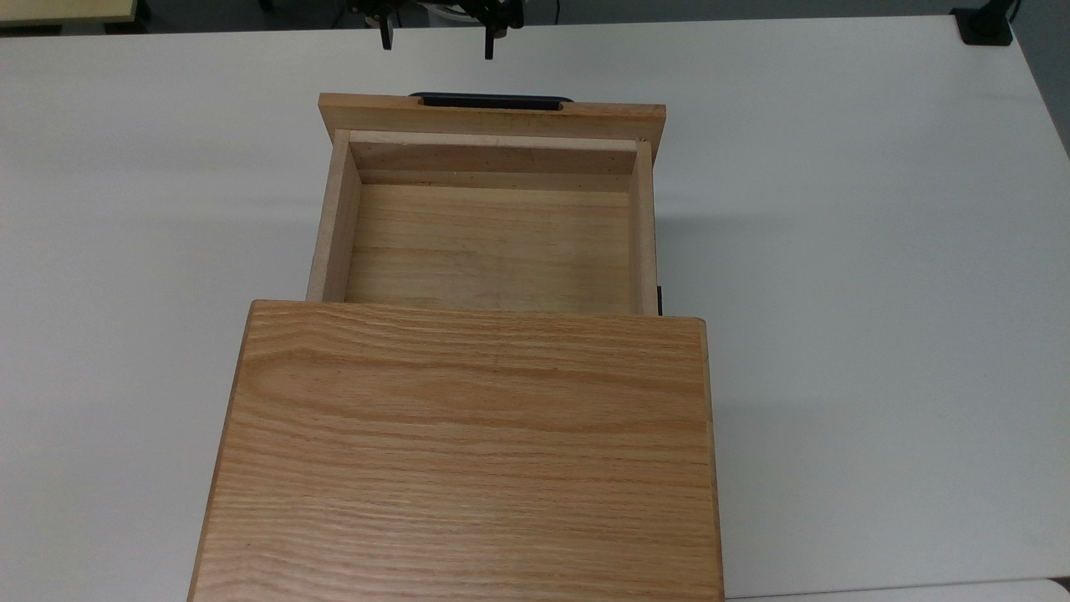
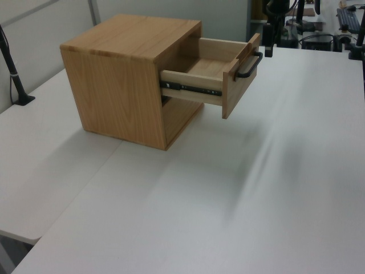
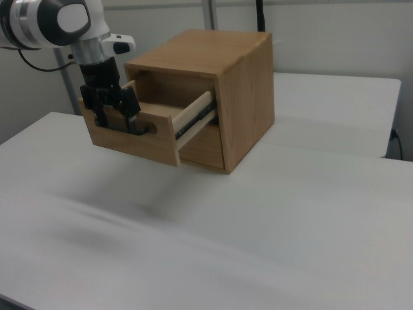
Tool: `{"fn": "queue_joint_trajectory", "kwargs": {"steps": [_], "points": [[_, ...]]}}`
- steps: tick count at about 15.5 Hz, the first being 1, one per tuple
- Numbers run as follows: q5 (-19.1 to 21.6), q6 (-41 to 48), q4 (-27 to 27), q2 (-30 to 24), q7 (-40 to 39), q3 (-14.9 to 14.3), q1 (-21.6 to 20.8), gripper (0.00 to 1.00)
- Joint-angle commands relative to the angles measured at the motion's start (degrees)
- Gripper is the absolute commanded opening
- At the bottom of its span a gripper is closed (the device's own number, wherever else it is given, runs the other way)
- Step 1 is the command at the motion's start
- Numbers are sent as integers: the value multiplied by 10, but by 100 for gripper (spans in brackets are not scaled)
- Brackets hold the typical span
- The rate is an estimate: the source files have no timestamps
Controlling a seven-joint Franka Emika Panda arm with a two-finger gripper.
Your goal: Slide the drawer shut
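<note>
The light oak drawer (image 1: pixel 489 251) stands pulled far out of the cabinet (image 1: pixel 460 451), empty inside. Its wider front panel (image 1: pixel 493 119) carries a long black bar handle (image 1: pixel 489 101) on the outer face. My gripper (image 1: pixel 438 43) hovers open just beyond the panel at the top view's upper edge, its two black fingers (image 1: pixel 385 38) spread along the handle's length. In the right view the gripper (image 3: pixel 116 118) hangs in front of the drawer front (image 3: pixel 139 145), fingers close to the handle (image 3: pixel 141 129). The left view has the drawer (image 2: pixel 211 63) and the gripper (image 2: pixel 268 50) just behind its handle (image 2: pixel 249 65).
The cabinet stands on a wide white table (image 1: pixel 878 251). A black clamp base (image 1: pixel 985 29) sits at the far corner on the top view's right. A black post (image 2: pixel 14 74) rises at the table edge on the left view's left.
</note>
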State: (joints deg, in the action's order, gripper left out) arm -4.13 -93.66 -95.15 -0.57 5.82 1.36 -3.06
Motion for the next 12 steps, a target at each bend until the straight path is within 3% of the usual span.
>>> {"fn": "queue_joint_trajectory", "kwargs": {"steps": [1, 12], "points": [[6, 7, 15, 11, -26, -9, 2, 100], [4, 6, 15, 19, -90, -14, 3, 100]]}}
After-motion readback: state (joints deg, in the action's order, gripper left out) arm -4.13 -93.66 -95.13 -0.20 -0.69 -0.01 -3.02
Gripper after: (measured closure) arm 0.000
